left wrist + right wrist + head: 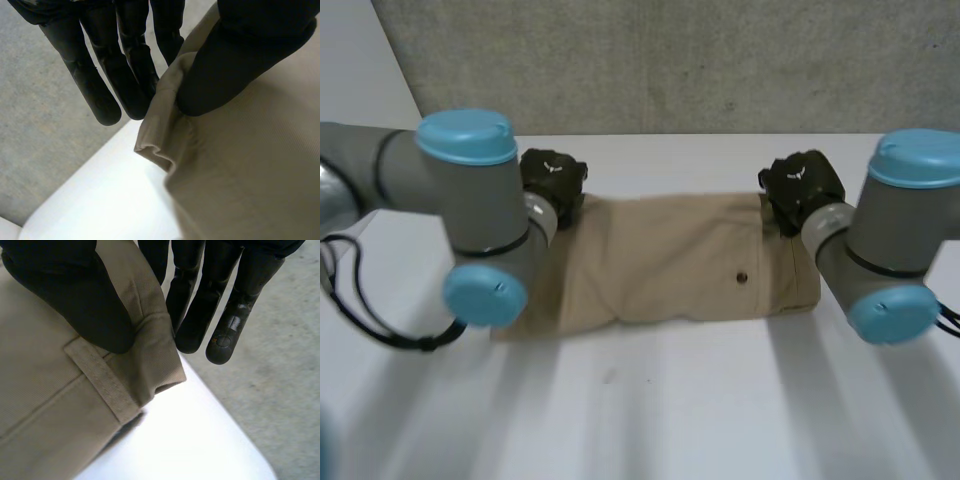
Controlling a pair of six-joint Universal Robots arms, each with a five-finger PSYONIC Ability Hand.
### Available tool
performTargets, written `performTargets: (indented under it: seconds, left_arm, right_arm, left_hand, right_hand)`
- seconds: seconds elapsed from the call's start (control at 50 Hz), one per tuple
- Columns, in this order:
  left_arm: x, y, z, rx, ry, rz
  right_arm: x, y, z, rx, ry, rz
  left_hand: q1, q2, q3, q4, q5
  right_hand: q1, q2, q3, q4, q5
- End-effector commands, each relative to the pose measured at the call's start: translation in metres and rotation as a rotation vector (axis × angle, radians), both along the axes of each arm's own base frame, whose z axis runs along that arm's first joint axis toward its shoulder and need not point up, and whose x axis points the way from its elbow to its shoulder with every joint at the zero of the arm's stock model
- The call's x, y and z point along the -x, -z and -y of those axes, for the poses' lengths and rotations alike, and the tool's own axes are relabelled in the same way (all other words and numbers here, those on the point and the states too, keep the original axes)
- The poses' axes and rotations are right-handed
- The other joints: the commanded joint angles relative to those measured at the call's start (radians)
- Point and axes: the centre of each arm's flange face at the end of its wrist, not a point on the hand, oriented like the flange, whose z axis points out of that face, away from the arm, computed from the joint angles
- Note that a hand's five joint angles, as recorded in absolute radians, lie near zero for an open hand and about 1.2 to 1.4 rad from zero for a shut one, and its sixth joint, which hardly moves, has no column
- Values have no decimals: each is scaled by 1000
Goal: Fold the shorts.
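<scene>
Tan shorts (670, 260) hang by their far edge, held up above the white table (670, 410), folded into a wide band, with a dark button (741, 277) near their right end. My left hand (555, 180) is at the shorts' far left corner. In the left wrist view its thumb (235, 60) presses on top of the cloth (250, 175) and its fingers (125, 75) reach behind the raised edge, pinching it. My right hand (802, 185) is at the far right corner. There its thumb (65, 290) pins the waistband (40, 390) beside a belt loop (102, 380) against the fingers (200, 305).
A grey wall (670, 60) rises behind the table's far edge, close to both hands. My left arm (480, 230) hangs over the shorts' near left corner. The white tabletop stretches bare in front of the shorts.
</scene>
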Motion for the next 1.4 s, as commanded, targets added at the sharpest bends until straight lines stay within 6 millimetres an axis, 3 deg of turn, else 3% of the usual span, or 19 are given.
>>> performTargets:
  seconds: [0.02,0.16,0.24,0.26,0.32,0.34,0.36,0.42,0.48,0.56,0.68,0.82,0.9,0.98,1.12,1.24,1.4]
  left_arm:
    - [17,47,76,126,18,22]
    - [35,87,99,239,109,-32]
    - [38,92,108,332,108,-76]
    - [38,92,109,350,106,-85]
    - [38,92,112,385,100,-109]
    - [37,93,112,382,94,-110]
    - [38,92,108,371,96,-114]
    - [39,84,102,340,102,-140]
    - [34,62,95,304,102,-208]
    - [24,25,84,274,94,-297]
    - [-3,-11,57,201,66,-335]
    - [-33,1,17,35,32,-253]
    - [-44,31,-7,-98,18,-190]
    - [-49,47,-15,-153,4,-165]
    - [-49,83,-12,-220,-10,-133]
    - [-46,87,2,-181,-32,-143]
    - [-48,93,23,-119,-115,-132]
  right_arm:
    - [-15,29,47,142,36,-50]
    - [-37,71,72,393,39,-197]
    - [-44,86,85,463,44,-219]
    - [-46,87,86,464,43,-213]
    - [-47,87,86,443,30,-173]
    - [-47,86,84,433,24,-159]
    - [-47,83,82,424,14,-141]
    - [-44,51,75,400,-4,-42]
    - [-36,13,64,370,-10,79]
    - [-26,-23,44,315,-35,167]
    - [5,-44,22,156,-48,171]
    - [33,-12,-1,-143,-3,198]
    - [45,7,-8,-225,16,198]
    - [51,22,-9,-270,14,195]
    - [53,53,2,-271,25,198]
    - [53,78,9,-264,35,188]
    - [53,87,12,-262,35,183]
  left_hand:
    - [254,202,204,199,219]
    - [254,202,204,199,219]
    - [254,202,204,199,219]
    - [254,202,204,199,219]
    - [-503,-555,-553,-558,-538]
    - [-796,-849,-846,-852,-832]
    - [-968,-1020,-1018,-1023,-1003]
    - [-968,-1020,-1018,-1023,-1003]
    - [-968,-1020,-1018,-1023,-1003]
    - [-968,-1020,-1018,-1023,-1003]
    - [-968,-1020,-1018,-1023,-1003]
    - [-940,-993,-990,-995,-975]
    - [-914,-966,-964,-969,-949]
    - [-908,-960,-958,-963,-943]
    - [-806,-858,-856,-861,-841]
    - [-700,-752,-750,-755,-735]
    - [-697,-749,-747,-752,-732]
  right_hand:
    - [397,212,181,204,228]
    - [397,212,181,204,228]
    - [397,212,181,204,228]
    - [212,27,-4,19,43]
    - [-824,-1010,-1041,-1018,-994]
    - [-824,-1010,-1041,-1018,-994]
    - [-824,-1010,-1041,-1018,-994]
    - [-824,-1010,-1041,-1018,-994]
    - [-824,-1010,-1041,-1018,-994]
    - [-824,-1010,-1041,-1018,-994]
    - [-824,-1010,-1041,-1018,-994]
    - [-824,-1010,-1041,-1018,-994]
    - [-718,-903,-934,-911,-887]
    - [-653,-838,-869,-846,-822]
    - [-474,-659,-690,-667,-643]
    - [-383,-568,-599,-576,-552]
    - [-263,-448,-479,-456,-432]
